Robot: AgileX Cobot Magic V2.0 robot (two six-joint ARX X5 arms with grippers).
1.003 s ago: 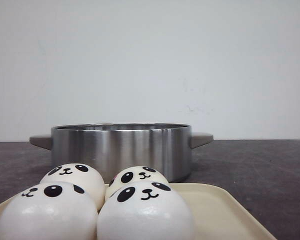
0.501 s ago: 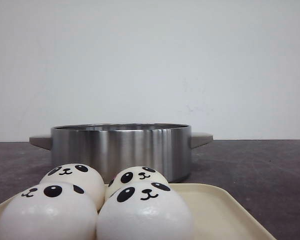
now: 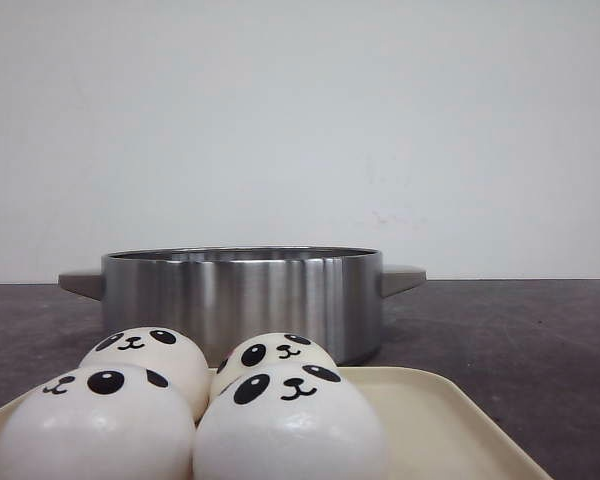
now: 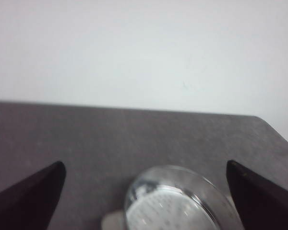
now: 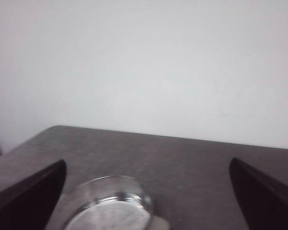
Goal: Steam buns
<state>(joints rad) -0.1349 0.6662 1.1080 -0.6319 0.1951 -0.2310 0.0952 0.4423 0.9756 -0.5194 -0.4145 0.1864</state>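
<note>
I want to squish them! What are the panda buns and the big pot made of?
The buns look like soft foam or rubber toys: smooth, slightly glossy white, with printed black faces. The pot looks like brushed stainless steel: silvery, with streaky vertical reflections.

My gripper [image 5: 146, 201] shows only as two dark fingertips [image 5: 26, 191], one at each lower corner of the view, spread wide with nothing between them. Between them and a little beyond lies the dark grey table [image 5: 192, 167], matte and faintly speckled. On it stands the pot [image 5: 108, 206], steel, seen from above at a slant: its round rim catches the light and the inside looks pale with fine dots, though blur keeps me from saying more. The pot sits nearer one fingertip than the other. Behind the table's far edge rises a plain white wall [image 5: 149, 62].
</note>
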